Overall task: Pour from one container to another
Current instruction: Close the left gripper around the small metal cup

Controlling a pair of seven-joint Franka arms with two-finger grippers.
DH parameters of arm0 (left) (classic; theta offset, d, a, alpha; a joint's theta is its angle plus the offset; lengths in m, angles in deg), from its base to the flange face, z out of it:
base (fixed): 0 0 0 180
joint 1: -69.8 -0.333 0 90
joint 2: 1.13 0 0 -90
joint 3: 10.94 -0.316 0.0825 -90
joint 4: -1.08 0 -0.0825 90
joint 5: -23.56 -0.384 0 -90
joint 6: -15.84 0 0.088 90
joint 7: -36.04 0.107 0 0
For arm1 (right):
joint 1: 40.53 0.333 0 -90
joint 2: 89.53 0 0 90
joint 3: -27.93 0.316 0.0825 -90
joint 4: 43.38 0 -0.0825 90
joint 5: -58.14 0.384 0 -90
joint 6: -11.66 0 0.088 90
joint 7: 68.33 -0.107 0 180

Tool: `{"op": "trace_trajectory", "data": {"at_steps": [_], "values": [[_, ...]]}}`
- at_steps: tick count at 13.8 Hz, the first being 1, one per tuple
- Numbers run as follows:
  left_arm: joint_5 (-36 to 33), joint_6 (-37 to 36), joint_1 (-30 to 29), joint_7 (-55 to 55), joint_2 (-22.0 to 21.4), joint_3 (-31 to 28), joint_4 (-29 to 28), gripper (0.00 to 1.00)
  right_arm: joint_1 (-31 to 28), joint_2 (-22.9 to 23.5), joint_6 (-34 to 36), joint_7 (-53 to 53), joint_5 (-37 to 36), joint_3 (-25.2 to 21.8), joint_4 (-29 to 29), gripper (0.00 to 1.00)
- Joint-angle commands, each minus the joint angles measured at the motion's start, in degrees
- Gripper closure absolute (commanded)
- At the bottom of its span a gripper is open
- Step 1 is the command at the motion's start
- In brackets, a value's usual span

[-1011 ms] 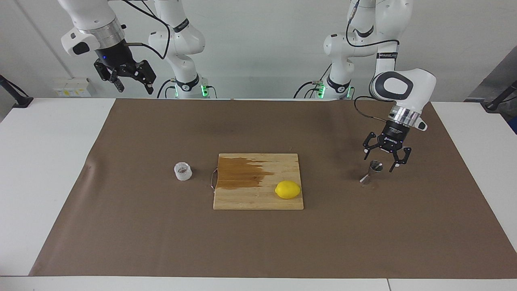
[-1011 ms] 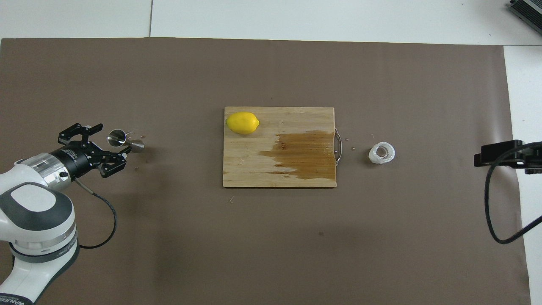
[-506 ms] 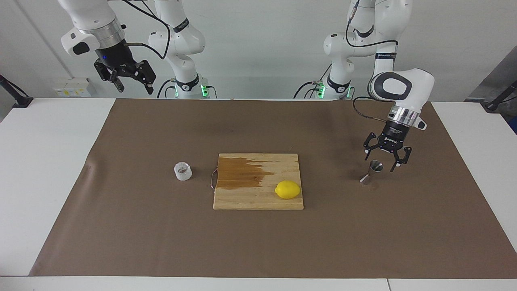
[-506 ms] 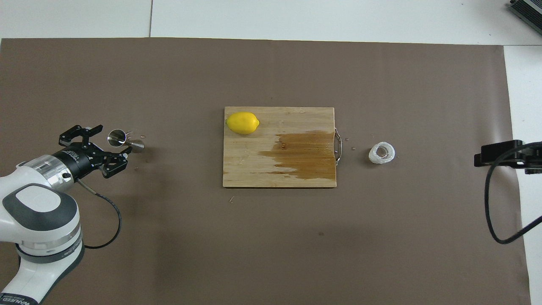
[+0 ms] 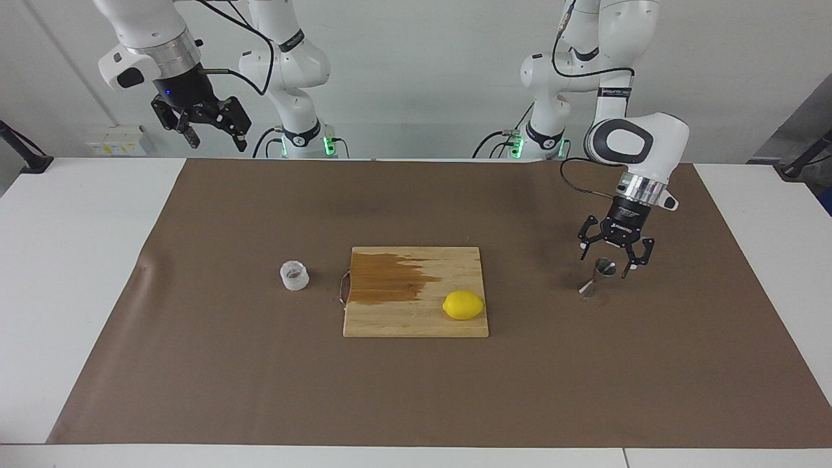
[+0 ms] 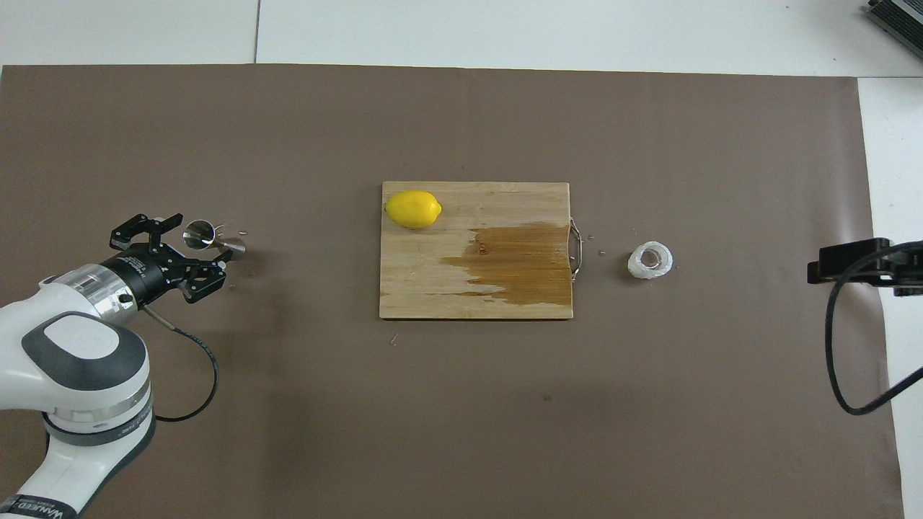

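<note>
Toward the left arm's end of the table, the left gripper, fingers apart, hovers at the upright jigger; I'd close on it here, without lowering, while the right gripper waits, open, well apart from the clear cup.

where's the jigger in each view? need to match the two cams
Facing view: jigger stands on the brown mat at the picture's right, just below the open left gripper.
Overhead view: jigger at the picture's left, beside the same gripper.
Shared landmark: the cutting board, mid-table; the jigger lies toward the left arm's end from it.
</note>
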Motion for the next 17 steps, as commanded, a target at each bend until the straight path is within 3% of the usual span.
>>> {"op": "trace_trajectory", "data": {"at_steps": [1, 6, 17], "values": [[1.06, 1.31, 0.82, -0.34, -0.3, -0.45, -0.79, 0.03, -0.49, -0.52, 0.55, 0.07, -0.23, 0.24, 0.28, 0.0], [1.06, 1.31, 0.56, -0.34, -0.3, -0.45, -0.96, 0.27, -0.49, -0.52, 0.55, 0.07, -0.23, 0.24, 0.28, 0.0], [0.97, 1.31, 0.47, -0.25, -0.3, -0.45, -0.88, 0.42, -0.49, -0.52, 0.55, 0.07, -0.23, 0.24, 0.28, 0.0]]}}
